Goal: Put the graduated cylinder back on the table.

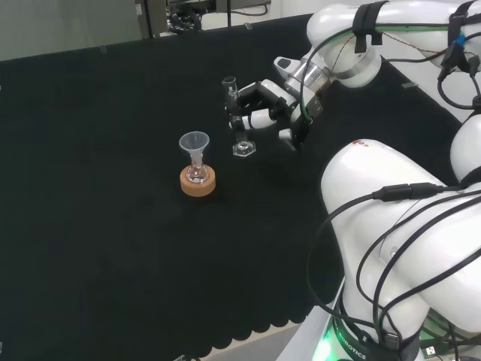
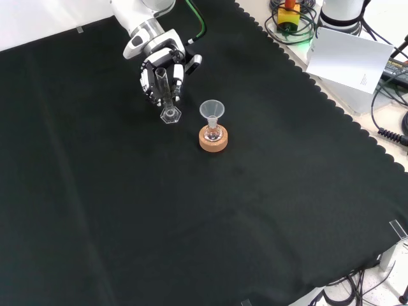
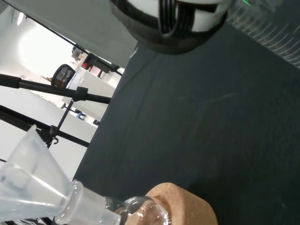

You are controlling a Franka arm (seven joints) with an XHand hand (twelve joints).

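So the hand (image 2: pixel 160 69) has its fingers curled round the graduated cylinder (image 2: pixel 164 92), which stands upright with its hexagonal foot on or just above the black cloth (image 2: pixel 191 223), can't tell which. In the front view that's well in from the cloth's far edge. Just beside it, a small flask (image 2: pixel 213 134) sits on a cork ring (image 2: pixel 213 141) with a clear funnel (image 2: pixel 211 111) in its neck.

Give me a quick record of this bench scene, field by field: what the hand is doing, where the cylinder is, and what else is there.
hand: curled round the graduated cylinder
cylinder: upright, base at or just above the black cloth
funnel: sits in a small flask
flask: on a cork ring, beside the cylinder, apart from it
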